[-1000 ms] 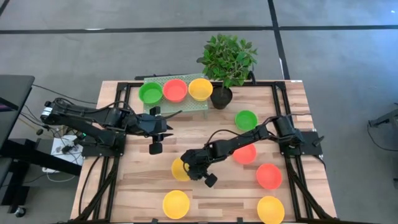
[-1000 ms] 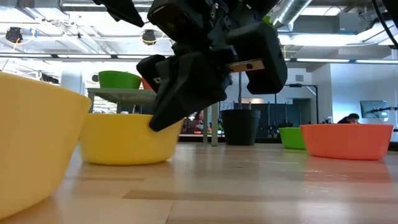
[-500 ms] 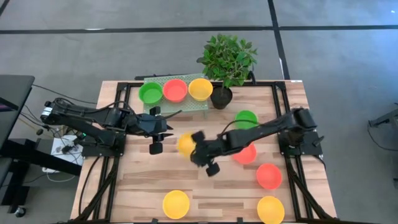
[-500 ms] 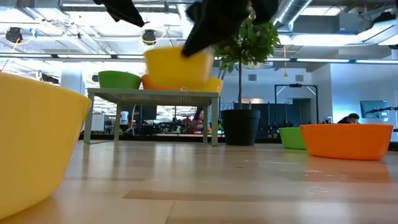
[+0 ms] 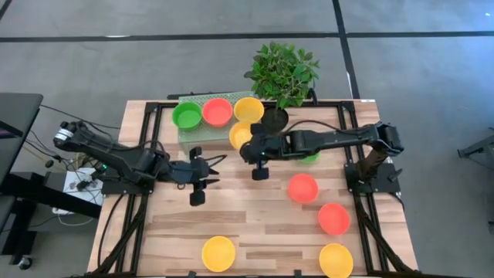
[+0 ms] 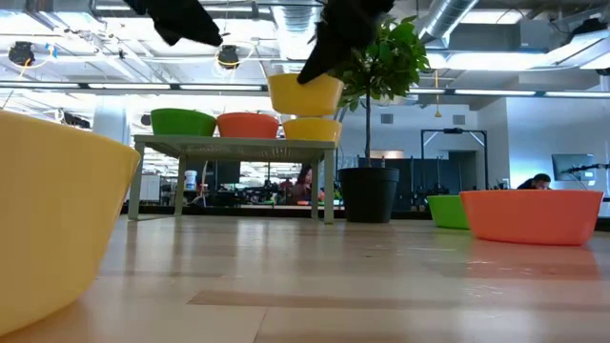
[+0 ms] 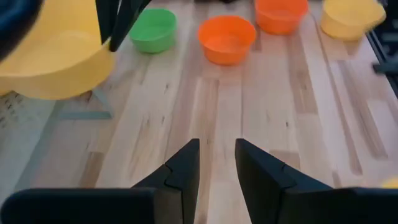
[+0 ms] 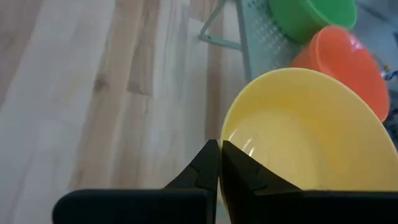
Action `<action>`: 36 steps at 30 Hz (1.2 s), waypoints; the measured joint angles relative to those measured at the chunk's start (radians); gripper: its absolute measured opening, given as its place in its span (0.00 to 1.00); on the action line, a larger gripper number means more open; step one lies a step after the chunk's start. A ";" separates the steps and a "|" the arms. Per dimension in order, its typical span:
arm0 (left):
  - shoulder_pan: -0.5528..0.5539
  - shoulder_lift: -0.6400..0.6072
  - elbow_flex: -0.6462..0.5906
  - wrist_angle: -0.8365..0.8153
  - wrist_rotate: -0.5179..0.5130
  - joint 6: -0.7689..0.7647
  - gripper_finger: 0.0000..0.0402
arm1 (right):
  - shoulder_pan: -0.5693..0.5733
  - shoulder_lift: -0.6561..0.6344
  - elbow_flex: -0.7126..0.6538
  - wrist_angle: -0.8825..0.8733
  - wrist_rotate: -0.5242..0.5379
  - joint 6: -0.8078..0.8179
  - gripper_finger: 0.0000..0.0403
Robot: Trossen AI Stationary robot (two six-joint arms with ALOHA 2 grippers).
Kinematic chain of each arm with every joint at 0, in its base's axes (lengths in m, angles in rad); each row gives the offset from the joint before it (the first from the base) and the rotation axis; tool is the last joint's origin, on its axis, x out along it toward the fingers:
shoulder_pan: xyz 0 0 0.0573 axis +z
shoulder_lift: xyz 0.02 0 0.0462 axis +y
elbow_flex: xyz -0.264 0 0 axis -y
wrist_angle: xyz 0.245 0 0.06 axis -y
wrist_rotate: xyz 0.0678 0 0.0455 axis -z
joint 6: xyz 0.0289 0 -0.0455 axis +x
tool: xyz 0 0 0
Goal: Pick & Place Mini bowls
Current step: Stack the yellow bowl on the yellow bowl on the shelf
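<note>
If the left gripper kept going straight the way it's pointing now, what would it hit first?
Probably nothing soon: ahead of the left gripper lies bare table; farther on, roughly in line, sits a red-orange bowl.

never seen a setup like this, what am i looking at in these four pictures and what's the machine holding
It is a robot with two dark arms at a wooden table, each ending in a two-finger gripper. One picture looks straight down from above, one sits at tabletop height looking across the table, and two come from cameras on the arms' wrists.

The right gripper is shut on the rim of a yellow bowl, carried in the air beside a small raised rack. The rack holds a green bowl, a red-orange bowl and another yellow bowl.

The left gripper waits over the table, its fingers apart and holding nothing.

More small bowls lie on the table: yellow ones near the front edge, red-orange ones on the right and a green one partly under the right arm. A potted plant stands at the back.
</note>
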 joint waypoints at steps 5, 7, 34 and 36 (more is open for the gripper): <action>-0.032 -0.002 -0.053 0.064 -0.070 -0.009 0.26 | -0.038 0.002 0.012 0.028 0.003 -0.023 0.02; -0.033 -0.002 -0.054 0.067 -0.086 -0.009 0.26 | -0.049 0.002 0.033 0.026 0.032 -0.026 0.02; -0.033 -0.002 -0.054 0.114 -0.094 -0.009 0.26 | -0.235 0.063 0.078 0.067 0.020 0.059 0.02; -0.033 -0.003 -0.054 0.123 -0.094 -0.009 0.26 | -0.239 0.081 0.078 0.091 0.019 0.060 0.02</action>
